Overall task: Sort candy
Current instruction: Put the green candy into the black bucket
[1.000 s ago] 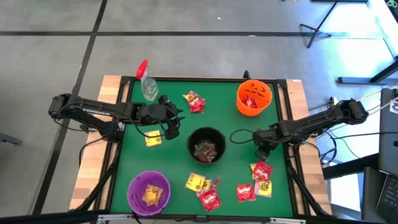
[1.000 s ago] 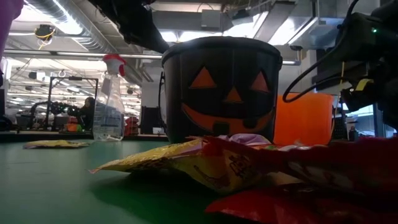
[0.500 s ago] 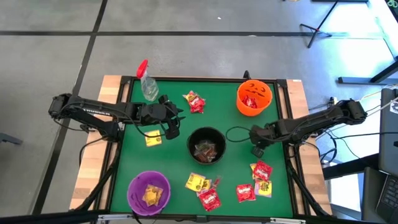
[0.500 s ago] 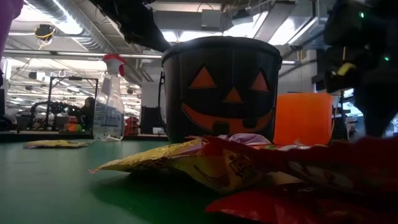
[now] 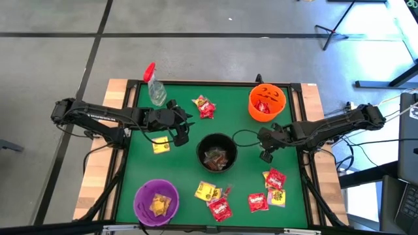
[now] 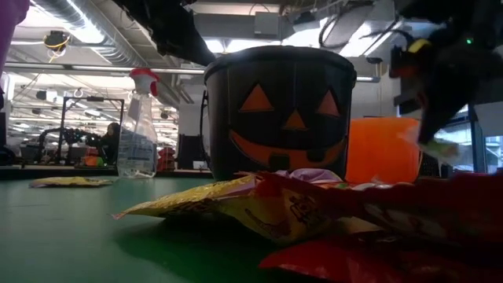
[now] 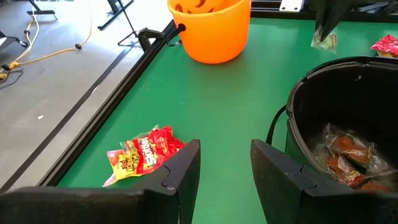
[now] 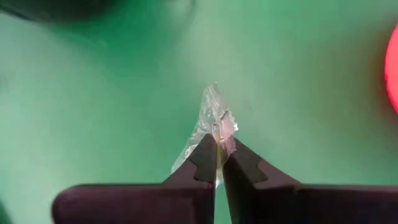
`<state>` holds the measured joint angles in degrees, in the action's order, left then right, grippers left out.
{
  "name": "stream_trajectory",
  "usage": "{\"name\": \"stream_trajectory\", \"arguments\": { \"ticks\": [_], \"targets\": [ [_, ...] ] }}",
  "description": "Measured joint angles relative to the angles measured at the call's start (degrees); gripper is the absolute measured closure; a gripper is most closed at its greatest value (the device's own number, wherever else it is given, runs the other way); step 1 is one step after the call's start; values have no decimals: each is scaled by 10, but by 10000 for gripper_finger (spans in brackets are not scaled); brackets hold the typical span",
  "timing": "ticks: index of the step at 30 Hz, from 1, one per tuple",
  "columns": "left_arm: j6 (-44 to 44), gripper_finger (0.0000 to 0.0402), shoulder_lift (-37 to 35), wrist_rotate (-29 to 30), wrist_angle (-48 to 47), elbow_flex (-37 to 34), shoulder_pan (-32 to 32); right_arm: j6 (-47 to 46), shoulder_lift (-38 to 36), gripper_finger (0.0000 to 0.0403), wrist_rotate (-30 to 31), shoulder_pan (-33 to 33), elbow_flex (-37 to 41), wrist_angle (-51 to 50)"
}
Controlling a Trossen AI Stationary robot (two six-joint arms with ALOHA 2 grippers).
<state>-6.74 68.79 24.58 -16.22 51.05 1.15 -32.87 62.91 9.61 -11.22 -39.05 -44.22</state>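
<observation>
My right gripper [image 5: 264,155] hangs over the green table between the black bowl [image 5: 217,151] and the near-right candy pile [image 5: 274,181], shut on a small clear-wrapped candy [image 8: 211,115]. That candy also shows in the low view [image 6: 435,149] and the left wrist view [image 7: 324,42]. My left gripper [image 5: 181,138] stands open above the table left of the black bowl, nothing between its fingers [image 7: 186,165]. A yellow candy [image 5: 160,145] lies flat beside it, and a red-and-yellow one [image 7: 144,152] lies farther back. The black bowl holds dark packets [image 7: 348,155]. My right gripper pinches one end of the clear wrapper [image 8: 219,132] between its two fingertips. The fingers come from above, pointing down. The rest of the packet [image 6: 435,149] hangs crumpled below them, clear of the table.
An orange bowl [image 5: 266,101] with red candy stands far right, and a purple bowl [image 5: 156,201] with yellow candy near left. A clear spray bottle [image 5: 155,88] stands far left. Red and yellow packets [image 5: 220,209] lie along the near edge. A raised black rim [image 5: 215,83] frames the table.
My right gripper has moved toward the table's left, closer to the black bowl, and has come up a little. The small clear packet now hangs below it, off the table.
</observation>
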Motion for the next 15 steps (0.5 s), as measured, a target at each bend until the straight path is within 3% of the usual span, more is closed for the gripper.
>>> {"name": "stream_trajectory", "arguments": {
  "ticks": [8,15],
  "targets": [
    [-4,270,0,0,0,0,0,61,-61,394,45,0,-24,61],
    [-6,270,0,0,5,0,0,168,-96,394,36,0,-25,261]
  ]
}}
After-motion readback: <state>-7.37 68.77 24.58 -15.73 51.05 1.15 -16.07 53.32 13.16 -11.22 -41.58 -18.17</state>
